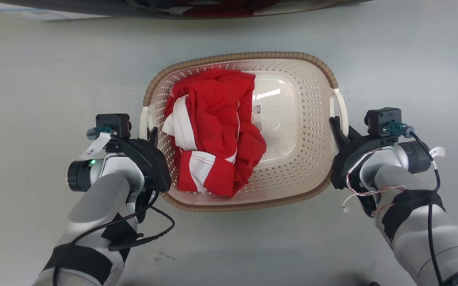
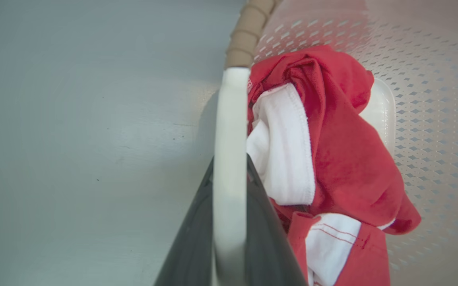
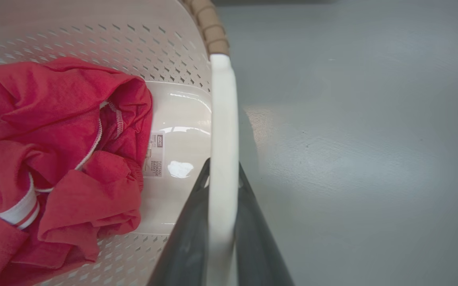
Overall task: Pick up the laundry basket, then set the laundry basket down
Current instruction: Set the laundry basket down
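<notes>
The laundry basket (image 1: 304,75), cream perforated plastic with a brown woven-look rim, lies in the middle of the head view on the grey floor. I cannot tell whether it touches the floor. A crumpled red and white garment (image 1: 213,131) fills its left half, beside a label (image 1: 257,115) on the smooth base. My left gripper (image 1: 152,133) is shut on the left white handle (image 2: 231,119), one dark finger on each side. My right gripper (image 1: 335,123) is shut on the right white handle (image 3: 223,111) in the same way.
A dark curved object (image 1: 213,8) runs along the top edge of the head view, with a pale printed sheet (image 1: 38,14) at the top left. Bare grey floor (image 1: 34,79) spreads on both sides of the basket and in front of it.
</notes>
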You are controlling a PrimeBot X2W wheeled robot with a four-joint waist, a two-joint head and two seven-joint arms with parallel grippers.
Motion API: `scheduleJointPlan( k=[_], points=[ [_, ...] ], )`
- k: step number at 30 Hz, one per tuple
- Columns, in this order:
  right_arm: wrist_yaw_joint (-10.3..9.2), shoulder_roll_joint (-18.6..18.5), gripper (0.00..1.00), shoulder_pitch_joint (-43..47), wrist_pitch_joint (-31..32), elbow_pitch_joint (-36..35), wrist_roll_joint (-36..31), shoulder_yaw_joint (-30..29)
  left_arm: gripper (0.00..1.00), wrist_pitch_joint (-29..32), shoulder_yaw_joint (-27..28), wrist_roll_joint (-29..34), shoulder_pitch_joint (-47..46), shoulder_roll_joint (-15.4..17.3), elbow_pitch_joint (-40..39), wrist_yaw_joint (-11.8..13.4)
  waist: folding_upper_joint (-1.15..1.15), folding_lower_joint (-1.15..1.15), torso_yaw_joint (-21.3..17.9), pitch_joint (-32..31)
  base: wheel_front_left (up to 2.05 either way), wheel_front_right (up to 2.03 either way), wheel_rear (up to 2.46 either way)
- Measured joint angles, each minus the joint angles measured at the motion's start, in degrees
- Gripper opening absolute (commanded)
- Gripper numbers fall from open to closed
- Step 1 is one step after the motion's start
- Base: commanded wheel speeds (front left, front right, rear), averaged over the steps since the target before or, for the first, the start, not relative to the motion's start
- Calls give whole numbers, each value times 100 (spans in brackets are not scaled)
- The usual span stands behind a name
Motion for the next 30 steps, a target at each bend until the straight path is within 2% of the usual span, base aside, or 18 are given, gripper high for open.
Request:
scheduleJointPlan(
  k=[7, 8, 9, 10, 11, 12, 13, 14, 15, 16, 30],
  points=[
    [26, 0, 0, -3, 0, 26, 1, 11, 0, 14, -125, -49, -4, 12, 12, -41, 0, 0, -1, -5, 0, 0, 0],
    [26, 0, 6, -3, 0, 34, 1, 13, 0, 11, -136, -49, -5, 13, 14, -41, 0, 0, 0, -9, 0, 0, 0],
    [27, 0, 6, -3, -1, 40, 1, 23, 0, 12, -146, -51, -8, 12, 14, -42, 0, 0, 2, -14, 0, 0, 0],
    [27, 0, 75, -3, 0, 47, 1, 31, 7, 13, -164, -57, -9, 12, 13, -43, 0, 0, 5, -21, 0, 0, 0],
    [27, 0, 100, -3, 0, 55, -1, 53, 35, 10, -170, -75, -8, 12, 11, -43, 0, 0, 6, -28, 0, 0, 0],
    [31, 0, 100, -2, -1, 65, -9, 78, 55, 13, -189, -91, -7, 12, 11, -55, 0, 0, 8, -40, 0, 0, 0],
    [44, 1, 100, -1, -1, 85, -9, 90, 58, 15, -210, -110, 0, 12, 15, -97, 0, 1, 11, -56, 0, 0, 0],
    [45, -1, 100, 1, -2, 105, -9, 97, 71, 10, -208, -120, 6, 12, 21, -96, 0, 0, 11, -73, 0, 0, 0],
    [45, -2, 100, 1, -5, 105, -9, 108, 95, 4, -223, -126, 9, 12, 24, -94, 0, 0, 12, -93, 0, 0, 0],
    [52, 0, 100, 1, -11, 102, -10, 118, 100, 4, -229, -148, 9, 12, 23, -96, 0, 0, 13, -115, 0, 0, 0],
    [96, 16, 100, 23, -186, 44, -13, 157, 100, -349, -213, -336, 158, 7, 223, -151, 0, 0, 24, -558, 0, 0, 0]
  ],
)
